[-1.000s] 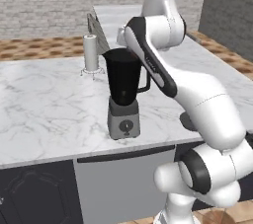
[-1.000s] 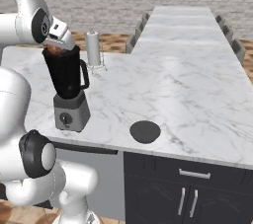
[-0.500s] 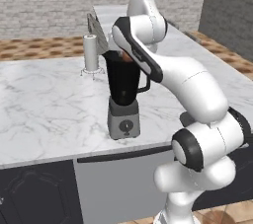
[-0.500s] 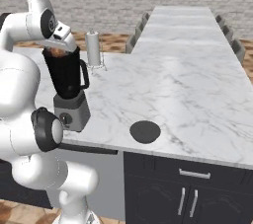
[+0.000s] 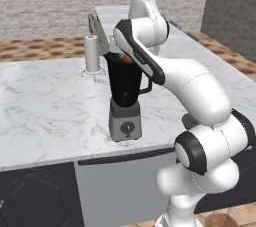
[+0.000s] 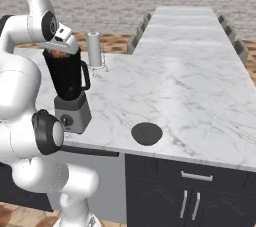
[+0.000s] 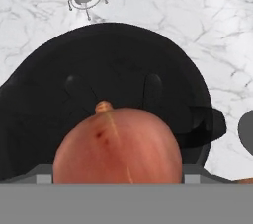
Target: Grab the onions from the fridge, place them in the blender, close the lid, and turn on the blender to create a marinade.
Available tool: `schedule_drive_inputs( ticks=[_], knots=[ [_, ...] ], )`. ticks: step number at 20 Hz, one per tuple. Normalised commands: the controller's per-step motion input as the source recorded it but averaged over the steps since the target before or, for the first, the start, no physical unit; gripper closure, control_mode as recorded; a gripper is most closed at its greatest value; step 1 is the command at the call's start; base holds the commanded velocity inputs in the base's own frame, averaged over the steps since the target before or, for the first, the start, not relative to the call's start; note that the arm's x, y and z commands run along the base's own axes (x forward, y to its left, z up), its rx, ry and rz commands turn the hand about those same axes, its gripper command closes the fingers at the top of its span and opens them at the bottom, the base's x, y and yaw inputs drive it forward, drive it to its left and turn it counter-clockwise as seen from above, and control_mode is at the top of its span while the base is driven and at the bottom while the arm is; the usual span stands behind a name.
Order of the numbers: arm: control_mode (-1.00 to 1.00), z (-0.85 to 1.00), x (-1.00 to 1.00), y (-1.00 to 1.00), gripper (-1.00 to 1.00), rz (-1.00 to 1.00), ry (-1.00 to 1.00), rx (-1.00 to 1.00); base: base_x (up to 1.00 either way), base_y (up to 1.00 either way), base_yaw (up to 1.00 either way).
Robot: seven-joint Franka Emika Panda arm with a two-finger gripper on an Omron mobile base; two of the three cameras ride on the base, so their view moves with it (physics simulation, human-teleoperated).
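Directly above the blender (image 5: pixel 125 98), my gripper (image 7: pixel 117 166) holds one of the onions (image 7: pixel 117 146) over the open dark jar, seen from the hand view with the bulb hiding most of the jar's far floor. The jaws are closed around the onion, which sits between them at the bottom of that view. From the left base view a sliver of reddish bulb (image 5: pixel 127 57) shows at the jar's rim, tucked under the wrist; from the right base view it shows just above the jar's mouth (image 6: pixel 60 54).

The blender stands on the marble table (image 6: pixel 200 86) near its front edge, with a small white cylinder on a stand (image 5: pixel 91 54) behind it. The lid (image 6: pixel 146 133) lies flat on the table to the blender's right, well apart from the jar and close to the table's front edge.

My worry: the onion looks large against the jar's mouth, and if I release it off-centre it could strike the rim, bounce out and roll along the table. Pushing lower risks the wrist knocking the jar, which could tip on its narrow base. I cannot tell whether other onions already lie inside.
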Motion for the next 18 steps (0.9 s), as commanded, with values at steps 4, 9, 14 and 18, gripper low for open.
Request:
schedule_drive_inputs(
  ticks=[4,9,14,18],
  knots=[
    [-1.00,-0.57,-0.16,0.01,-1.00,0.00,0.00,0.00,0.00,0.00,0.00],
    [-1.00,-0.29,0.00,0.07,-1.00,0.00,0.00,0.00,0.00,0.00,0.00],
    [-1.00,-0.21,0.00,0.15,-1.00,0.00,0.01,0.00,0.00,0.00,0.00],
    [-1.00,-0.03,0.00,0.12,-1.00,0.00,0.00,0.00,0.00,0.00,0.00]
  ],
)
